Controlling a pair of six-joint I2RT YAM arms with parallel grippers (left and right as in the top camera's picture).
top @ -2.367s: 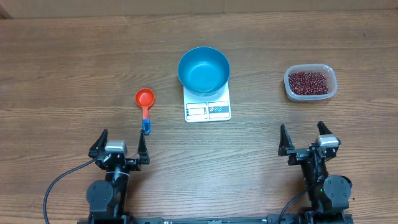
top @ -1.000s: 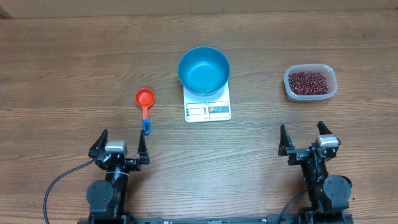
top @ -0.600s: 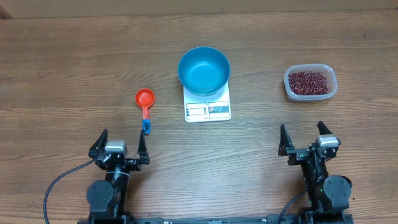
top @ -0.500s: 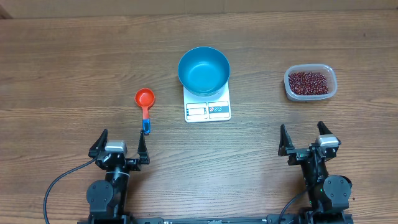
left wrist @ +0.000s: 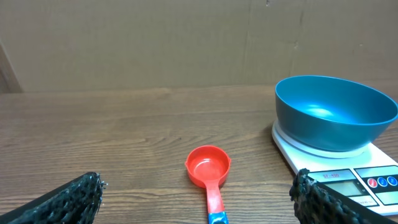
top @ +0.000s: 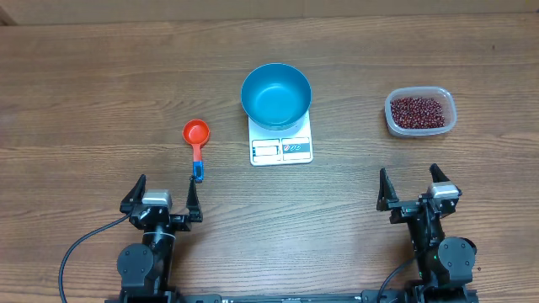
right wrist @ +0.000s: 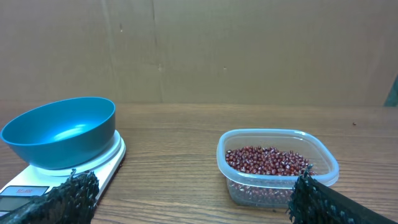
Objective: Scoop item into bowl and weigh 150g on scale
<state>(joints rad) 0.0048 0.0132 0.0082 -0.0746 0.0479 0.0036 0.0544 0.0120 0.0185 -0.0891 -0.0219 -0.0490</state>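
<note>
Nothing has moved since the earlier overhead pictures: both arms and every object lie as they did.

From overhead, we see the blue bowl point(top: 275, 94) sitting on the back part of the white scale point(top: 281, 150) at the middle of the desk point(top: 84, 84), with the scale's display panel left uncovered at the front. The bowl holds nothing that we can see. The beans point(top: 418, 110) lie in a clear tub point(top: 392, 124) well off to the right of the scale. A red scoop point(top: 196, 135) with a blue-tipped handle lies left of the scale, its handle pointing toward the left hand point(top: 164, 187). The left hand rests near the desk's front edge with its jaws wide apart and nothing between them. The right hand point(top: 410, 183) does likewise on the other side, also spread and empty.

From the left wrist, we look between two dark fingers point(left wrist: 68, 202) at the scoop point(left wrist: 208, 167), cup upward and empty. The bowl point(left wrist: 336, 115) stands on the scale point(left wrist: 348, 177) to the right.

From the right wrist, the fingers point(right wrist: 62, 202) stand apart at the lower corners. The bowl point(right wrist: 61, 134) and scale point(right wrist: 106, 158) are at left. The tub point(right wrist: 249, 185) of beans point(right wrist: 270, 160) stands ahead at right, apart from both.
</note>
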